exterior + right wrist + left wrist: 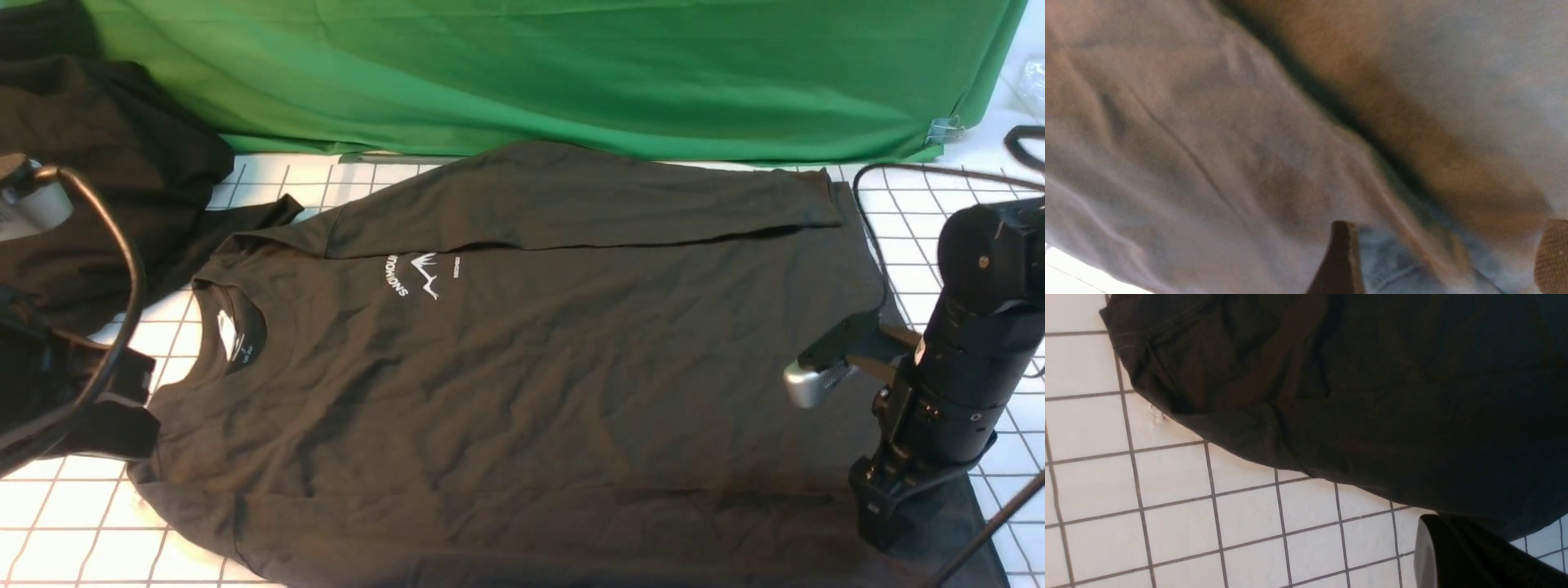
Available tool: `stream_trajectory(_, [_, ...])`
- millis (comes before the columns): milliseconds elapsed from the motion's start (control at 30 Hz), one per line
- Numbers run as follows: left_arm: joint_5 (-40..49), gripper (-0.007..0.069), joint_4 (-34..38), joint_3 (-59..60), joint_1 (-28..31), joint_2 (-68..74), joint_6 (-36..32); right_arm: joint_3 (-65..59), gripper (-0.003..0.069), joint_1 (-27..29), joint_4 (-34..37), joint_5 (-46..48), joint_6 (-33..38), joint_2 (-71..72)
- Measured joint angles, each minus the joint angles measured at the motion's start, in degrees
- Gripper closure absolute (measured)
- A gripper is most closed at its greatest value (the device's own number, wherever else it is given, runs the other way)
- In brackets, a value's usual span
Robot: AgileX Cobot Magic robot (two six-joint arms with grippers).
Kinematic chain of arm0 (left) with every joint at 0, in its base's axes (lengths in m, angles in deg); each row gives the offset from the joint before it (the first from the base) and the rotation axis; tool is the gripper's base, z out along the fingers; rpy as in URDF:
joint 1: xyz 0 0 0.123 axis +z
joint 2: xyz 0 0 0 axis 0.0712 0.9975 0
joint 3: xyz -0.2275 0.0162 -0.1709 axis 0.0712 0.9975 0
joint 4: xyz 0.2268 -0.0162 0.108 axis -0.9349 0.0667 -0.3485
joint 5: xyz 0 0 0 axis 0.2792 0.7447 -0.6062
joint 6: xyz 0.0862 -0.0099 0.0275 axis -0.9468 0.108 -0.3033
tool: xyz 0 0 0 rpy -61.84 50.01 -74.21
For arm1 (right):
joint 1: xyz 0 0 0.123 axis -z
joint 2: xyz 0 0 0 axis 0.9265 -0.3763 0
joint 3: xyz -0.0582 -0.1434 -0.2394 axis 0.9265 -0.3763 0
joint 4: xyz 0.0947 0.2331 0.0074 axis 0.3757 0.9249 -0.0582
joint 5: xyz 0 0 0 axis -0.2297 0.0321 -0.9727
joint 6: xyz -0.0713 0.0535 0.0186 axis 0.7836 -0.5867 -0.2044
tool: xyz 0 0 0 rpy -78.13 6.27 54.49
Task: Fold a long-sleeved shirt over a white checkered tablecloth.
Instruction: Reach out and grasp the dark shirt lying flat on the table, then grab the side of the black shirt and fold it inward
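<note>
Long-sleeved shirt (522, 367) lies flat on the white checkered tablecloth (49, 523), the end of its folded-in near sleeve directly under the spread-open right gripper (1443, 261) and its collar just beside the closed left gripper (135, 408). A pinch there could catch only one layer, or the tablecloth too, and skew the fold. A black cloth heap (106, 163) crowds the space beyond the left gripper, before the green backdrop (571, 73).

The front view is evenly, fairly brightly lit and mostly sharp: the white checkered tablecloth (73, 523) verges on glare, while the long-sleeved shirt (522, 384) is so dark that its folds barely read. The left wrist view is crisp on the grid lines, but the shirt there sinks into deep shadow. The right wrist view is blurred and washed out, the cloth pale grey-brown, one corner blown white.
</note>
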Motion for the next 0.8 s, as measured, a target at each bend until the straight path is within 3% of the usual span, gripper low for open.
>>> stream_trajectory(67, [-0.40,0.0620,0.00,0.00,0.00,0.00,0.00,0.00,0.0106,-0.44,-0.03,0.11,0.00,-0.35])
stream_trajectory(167, [-1.22,0.0620,0.00,0.00,0.00,0.00,0.00,0.00,0.0193,-1.44,-0.03,0.87,0.00,-0.35])
stream_trajectory(233, [-1.45,0.0620,0.00,0.00,0.00,0.00,0.00,0.00,0.0314,-1.98,-0.03,1.61,0.00,-0.35])
stream_trajectory(267, [-1.45,0.0620,0.00,0.00,0.00,0.00,0.00,0.05,0.0340,-2.03,-0.03,1.67,0.00,-0.35])
stream_trajectory(300, [-1.45,0.0620,0.00,0.00,0.00,0.00,0.00,0.04,0.0456,-2.04,-0.03,2.37,0.00,-0.35])
stream_trajectory(400, [-1.49,0.0620,0.00,0.00,0.00,0.00,0.00,0.59,0.0600,-2.04,-0.07,4.27,0.00,-0.23])
stream_trajectory(500, [-1.61,0.0620,0.00,0.00,0.00,0.00,-0.05,2.87,0.0632,-2.04,-0.09,7.26,-0.06,0.68])
stream_trajectory(800, [-2.08,0.0620,0.00,0.00,0.00,0.00,-0.05,18.62,0.0633,-1.56,-0.89,6.88,-0.17,3.74])
